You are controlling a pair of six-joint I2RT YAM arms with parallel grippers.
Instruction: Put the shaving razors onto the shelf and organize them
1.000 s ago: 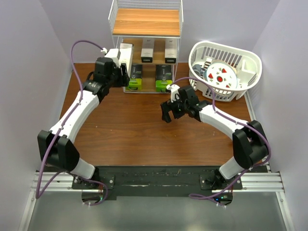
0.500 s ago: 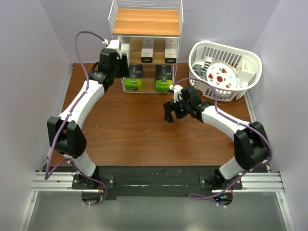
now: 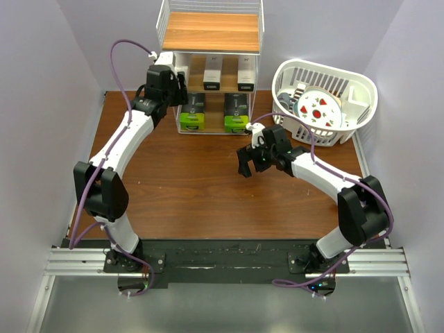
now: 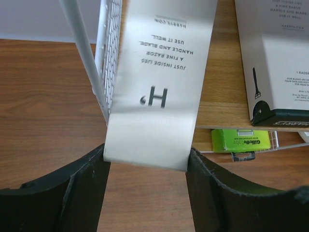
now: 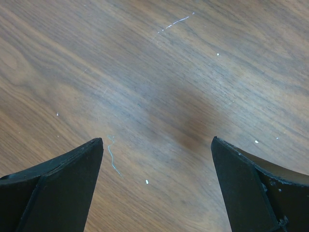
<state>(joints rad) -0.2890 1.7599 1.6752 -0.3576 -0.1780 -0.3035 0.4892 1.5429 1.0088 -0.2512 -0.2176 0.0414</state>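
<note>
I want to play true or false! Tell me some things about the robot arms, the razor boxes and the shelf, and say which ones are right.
1. The left gripper is holding a white carton between its fingers. True.
2. The right gripper is holding a razor pack. False: its jaws are open with nothing between them, above the bare table.
3. Two black packs with green ends sit on the lowest tier of the shelf. True.
4. The white basket stands to the left of the shelf. False: it stands to the shelf's right.
</note>
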